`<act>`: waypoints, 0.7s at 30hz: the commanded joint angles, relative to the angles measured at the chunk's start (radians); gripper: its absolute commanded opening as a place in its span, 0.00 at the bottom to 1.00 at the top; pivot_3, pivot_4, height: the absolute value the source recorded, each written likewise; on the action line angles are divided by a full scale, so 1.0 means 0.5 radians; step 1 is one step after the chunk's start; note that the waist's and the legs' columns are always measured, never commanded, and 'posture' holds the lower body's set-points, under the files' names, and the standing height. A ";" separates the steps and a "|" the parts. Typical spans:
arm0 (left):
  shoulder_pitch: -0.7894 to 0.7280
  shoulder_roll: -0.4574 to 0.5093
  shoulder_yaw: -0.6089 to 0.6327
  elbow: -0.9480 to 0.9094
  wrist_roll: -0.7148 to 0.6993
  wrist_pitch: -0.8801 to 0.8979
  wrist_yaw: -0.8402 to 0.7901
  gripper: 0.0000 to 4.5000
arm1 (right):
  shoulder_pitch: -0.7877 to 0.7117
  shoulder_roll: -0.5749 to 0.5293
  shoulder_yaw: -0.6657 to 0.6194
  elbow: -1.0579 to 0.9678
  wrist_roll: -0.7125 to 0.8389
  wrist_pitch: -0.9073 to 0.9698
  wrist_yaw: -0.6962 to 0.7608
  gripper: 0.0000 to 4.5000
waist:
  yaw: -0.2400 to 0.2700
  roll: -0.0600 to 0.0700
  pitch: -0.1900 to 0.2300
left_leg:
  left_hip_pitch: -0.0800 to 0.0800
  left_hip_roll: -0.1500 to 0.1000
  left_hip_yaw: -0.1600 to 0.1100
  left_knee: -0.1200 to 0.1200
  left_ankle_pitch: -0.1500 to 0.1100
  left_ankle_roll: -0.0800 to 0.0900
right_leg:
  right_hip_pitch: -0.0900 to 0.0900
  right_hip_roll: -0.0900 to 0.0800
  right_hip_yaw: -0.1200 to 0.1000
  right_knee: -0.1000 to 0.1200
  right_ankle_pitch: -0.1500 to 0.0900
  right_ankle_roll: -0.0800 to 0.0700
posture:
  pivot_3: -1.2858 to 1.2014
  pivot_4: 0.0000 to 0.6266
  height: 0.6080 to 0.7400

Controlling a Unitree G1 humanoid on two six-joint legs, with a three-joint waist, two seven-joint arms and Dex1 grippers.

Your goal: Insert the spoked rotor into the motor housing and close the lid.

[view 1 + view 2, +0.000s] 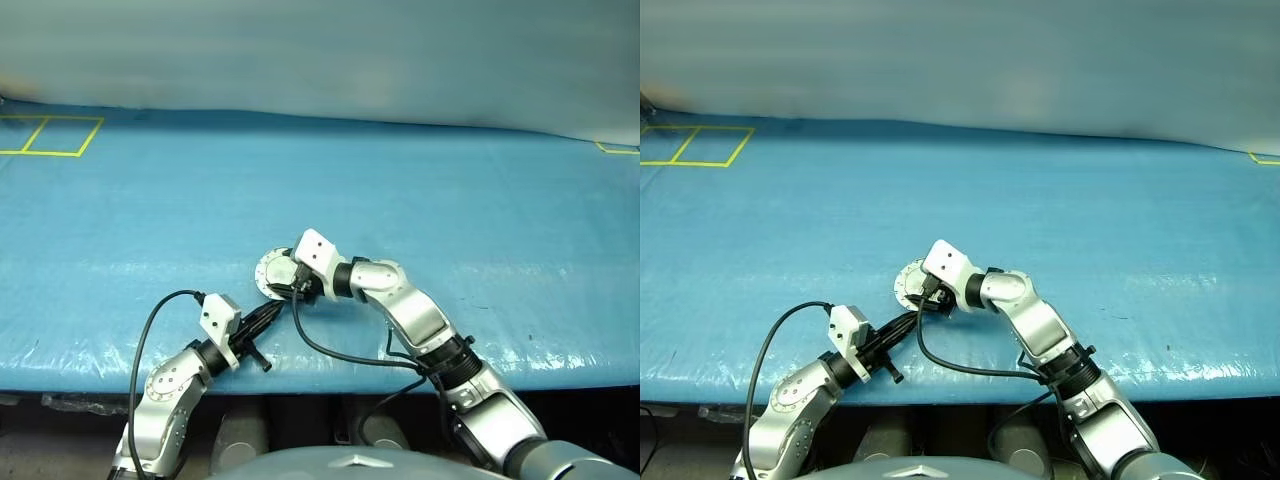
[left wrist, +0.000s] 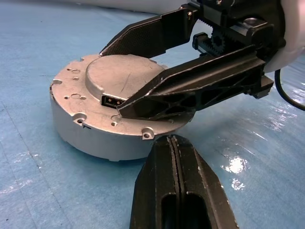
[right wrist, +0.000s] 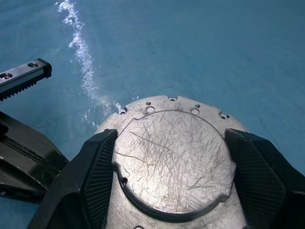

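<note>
The motor housing (image 2: 95,133), a shallow silver cup, sits on the blue table (image 1: 450,220) with the lid (image 3: 171,157) lying flat on top, smooth face and raised round centre up. My right gripper (image 3: 171,138) reaches over it from the right, jaws wide. One finger (image 3: 97,176) lies on each side of the raised centre, close against it. My left gripper (image 2: 174,143) is shut and empty, its tip just short of the housing's near wall, below the right gripper's near finger (image 2: 190,90). The spoked rotor is hidden.
Yellow tape squares (image 1: 50,135) mark the table's far left, and another yellow mark (image 1: 620,148) sits at the far right. A black cable (image 1: 340,355) loops from the right wrist near the table's front edge (image 1: 300,365). Open blue surface surrounds the housing.
</note>
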 commanded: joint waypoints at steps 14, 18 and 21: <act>0.008 -0.007 -0.020 -0.070 -0.005 -0.016 -0.002 0.00 | -0.167 0.030 -0.095 0.275 0.102 -0.257 0.302 0.73 | 0.001 0.001 0.000 | 0.000 -0.001 0.001 0.000 0.000 0.000 | 0.000 0.000 0.001 0.000 0.010 -0.001 | 0.52 0.24 1.00; 0.011 -0.012 -0.022 -0.065 -0.003 -0.025 -0.005 0.00 | -0.190 0.040 -0.083 0.338 0.079 -0.316 0.329 0.73 | 0.000 0.001 0.000 | 0.001 -0.001 0.001 0.000 0.000 0.000 | 0.000 0.000 0.001 0.001 0.010 0.000 | 0.52 0.24 1.00; 0.011 -0.019 -0.026 -0.052 0.002 -0.037 -0.008 0.00 | -0.215 0.053 -0.076 0.391 0.063 -0.363 0.340 0.73 | -0.002 0.001 0.000 | 0.002 -0.001 0.002 0.000 0.000 0.000 | 0.000 0.001 0.002 0.002 0.010 0.000 | 0.52 0.24 1.00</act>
